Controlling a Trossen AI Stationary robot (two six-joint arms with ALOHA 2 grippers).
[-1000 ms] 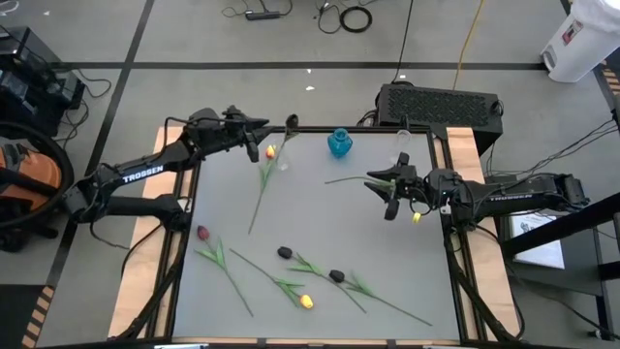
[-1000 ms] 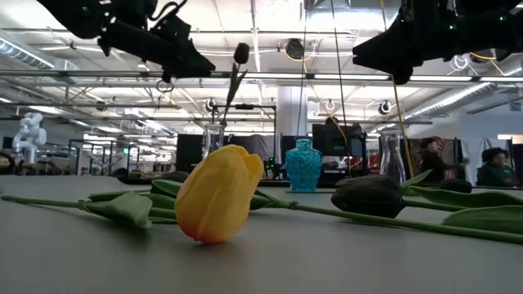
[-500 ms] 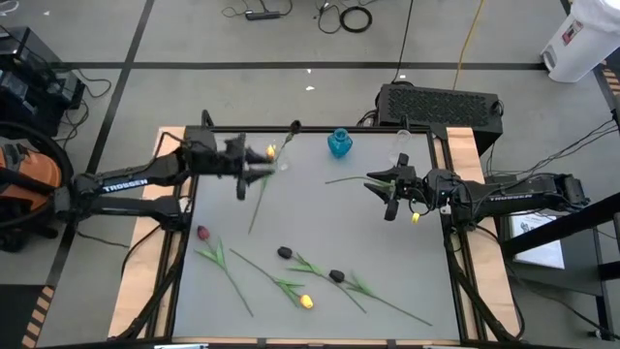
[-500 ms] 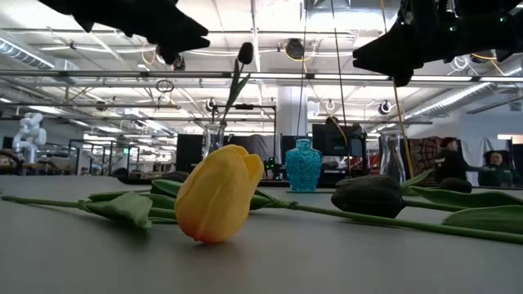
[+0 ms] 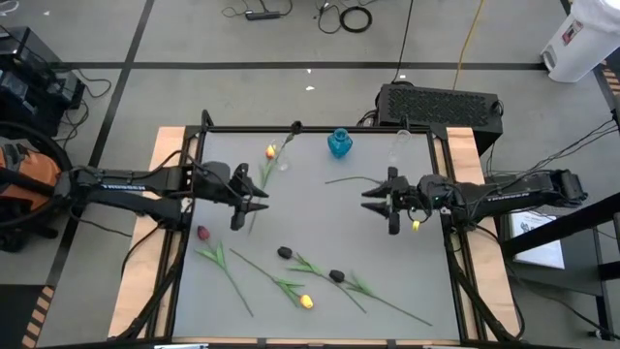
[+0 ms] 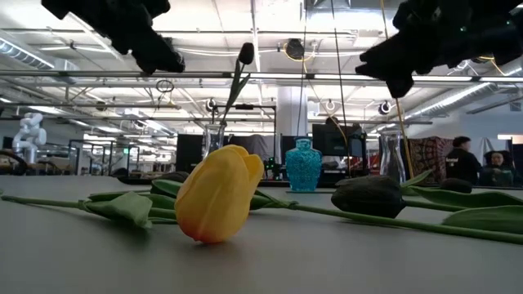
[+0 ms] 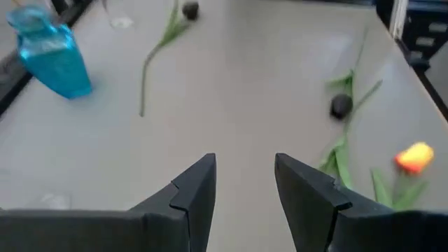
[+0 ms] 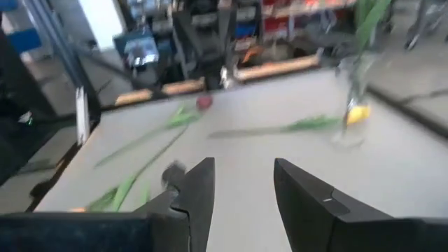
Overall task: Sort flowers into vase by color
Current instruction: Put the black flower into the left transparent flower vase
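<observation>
Two hands empty, fingers parted: left hand (image 5: 244,197), right hand (image 5: 380,199) above counter (image 5: 320,228). Low view: yellow tulip (image 6: 216,194) nearest. Left wrist view: black tulip (image 7: 341,106) loose ahead. Step: between picks; next, descend onto stem.

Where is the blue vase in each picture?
High view: blue vase at the table's far edge, middle.
Low view: centre background, behind the yellow tulip.
Left wrist view: upper left corner.
Right wrist view: not visible.
Shared landmark: the yellow tulip.
</observation>
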